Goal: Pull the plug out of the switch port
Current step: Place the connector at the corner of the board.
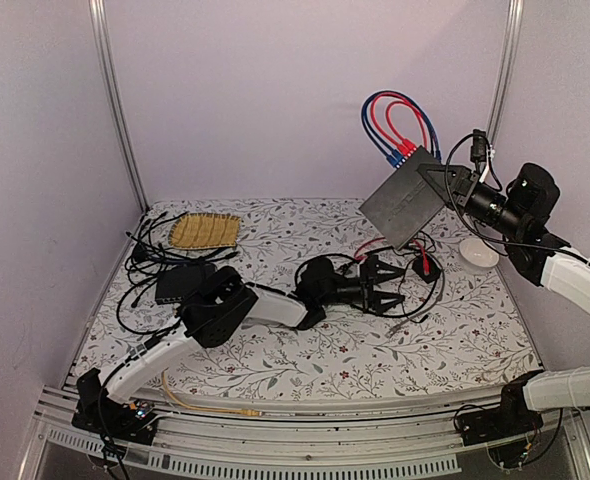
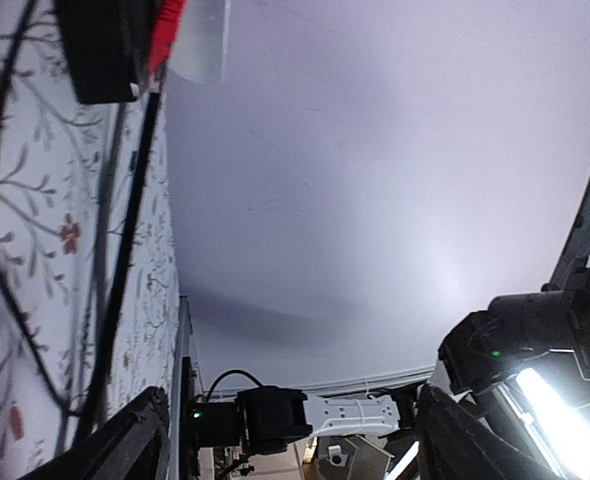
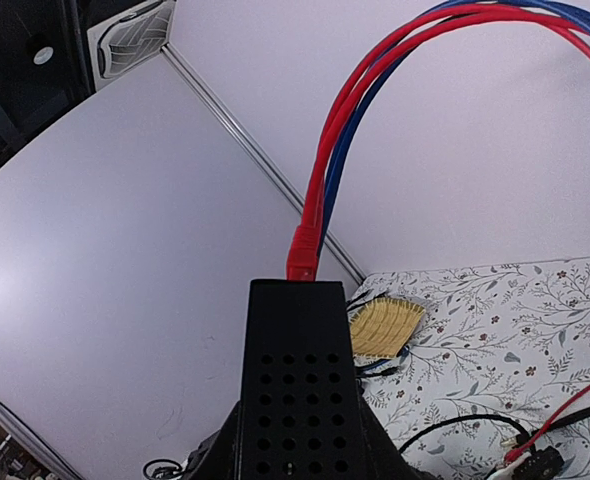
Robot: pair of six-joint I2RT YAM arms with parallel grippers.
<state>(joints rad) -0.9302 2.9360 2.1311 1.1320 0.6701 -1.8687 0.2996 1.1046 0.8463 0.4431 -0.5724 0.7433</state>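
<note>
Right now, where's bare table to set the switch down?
Bare: near-right table, between left gripper and front edge; also back centre, between mat and switch. Crowded: cable tangle at left, more by the bowl.

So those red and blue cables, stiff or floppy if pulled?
Probably springy, not limp: the red and blue cables hold arched loops above the black box. The red plug looks seated, so it may resist. The box, gripped midair by the right gripper, might twist.
</note>
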